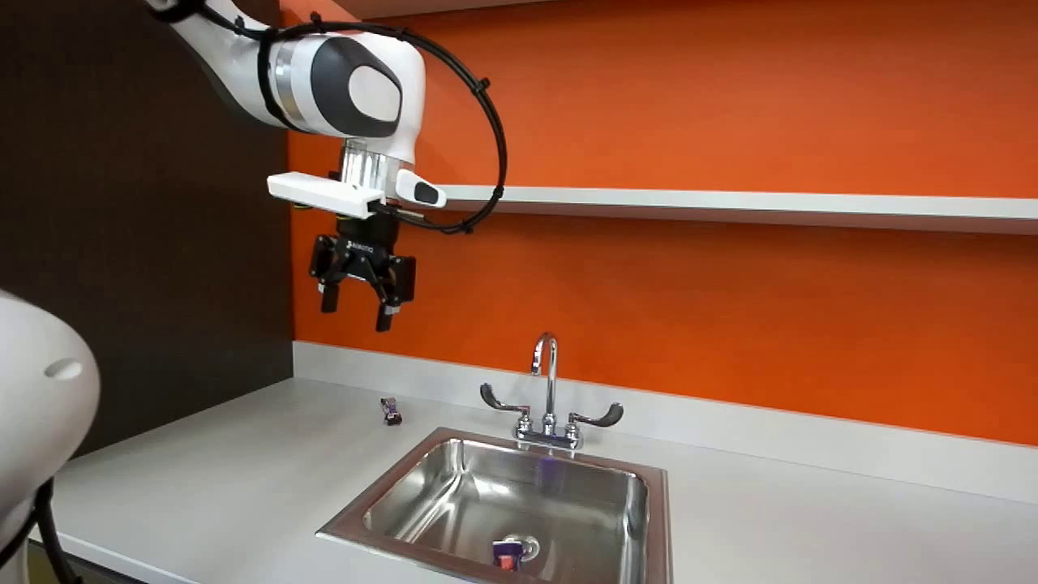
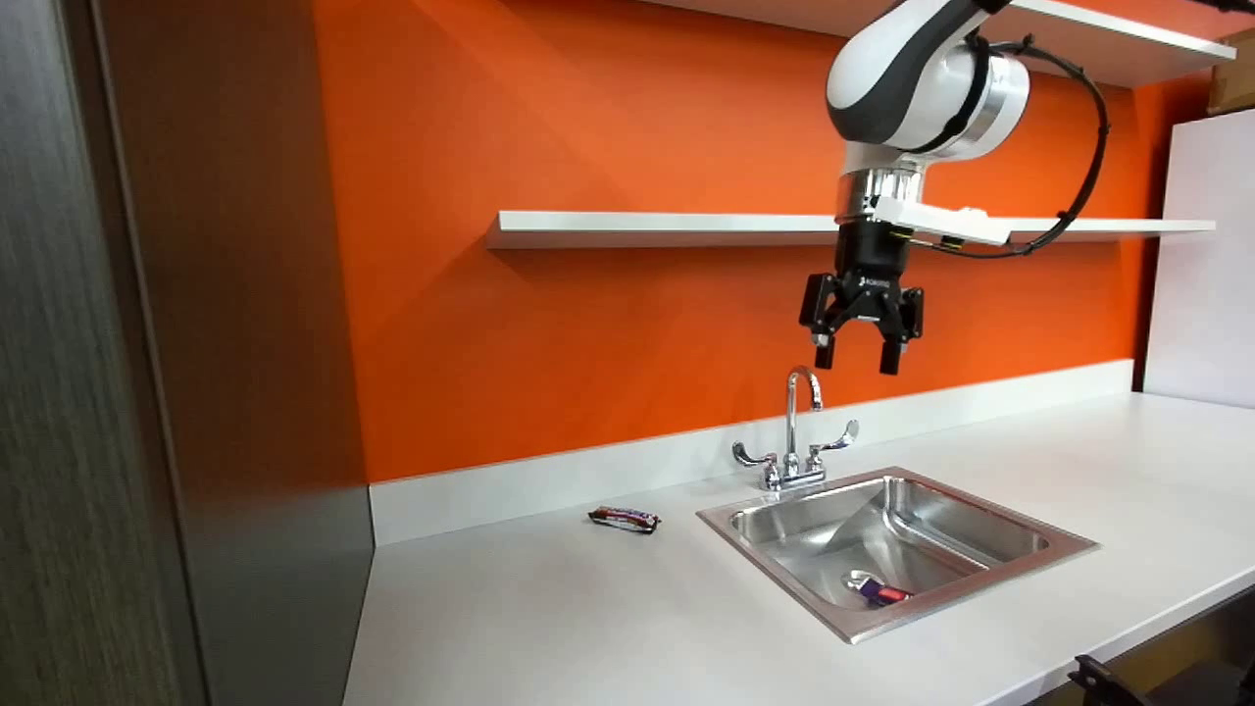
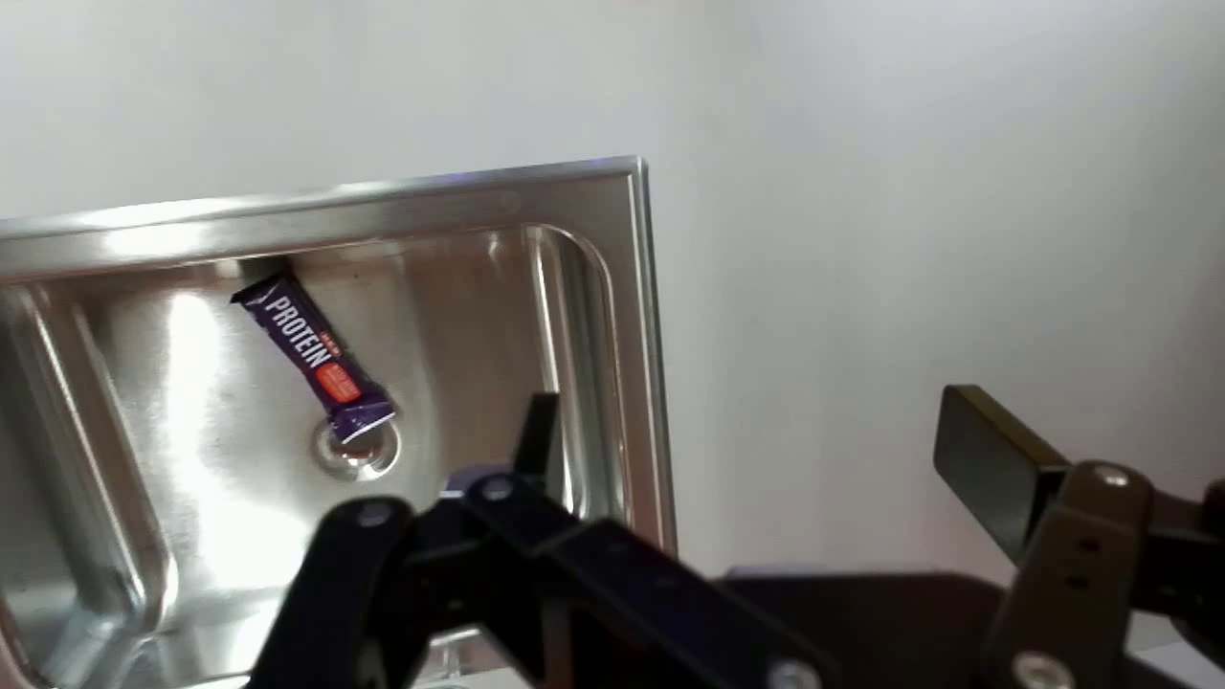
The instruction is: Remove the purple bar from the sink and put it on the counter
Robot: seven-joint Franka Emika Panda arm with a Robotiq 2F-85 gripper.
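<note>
The purple bar, a wrapper marked PROTEIN with a red patch, lies in the sink basin with one end over the round drain. The bar shows in the wrist view (image 3: 311,349) and in both exterior views (image 1: 508,554) (image 2: 879,590). The stainless sink (image 1: 388,487) (image 2: 787,579) (image 3: 634,335) is set into the light grey-white counter (image 1: 243,478) (image 2: 549,608) (image 3: 813,239). My gripper (image 1: 357,309) (image 2: 857,355) (image 3: 756,431) is open and empty, pointing down, high above the counter and sink. In the wrist view the bar is left of both fingers.
A second wrapped bar (image 1: 391,411) (image 2: 625,520) lies on the counter near the backsplash. A chrome two-handled faucet (image 1: 550,389) (image 2: 792,431) rises behind the sink. A white wall shelf (image 1: 730,203) (image 2: 667,226) runs behind the arm. A dark panel (image 1: 146,203) closes one end of the counter.
</note>
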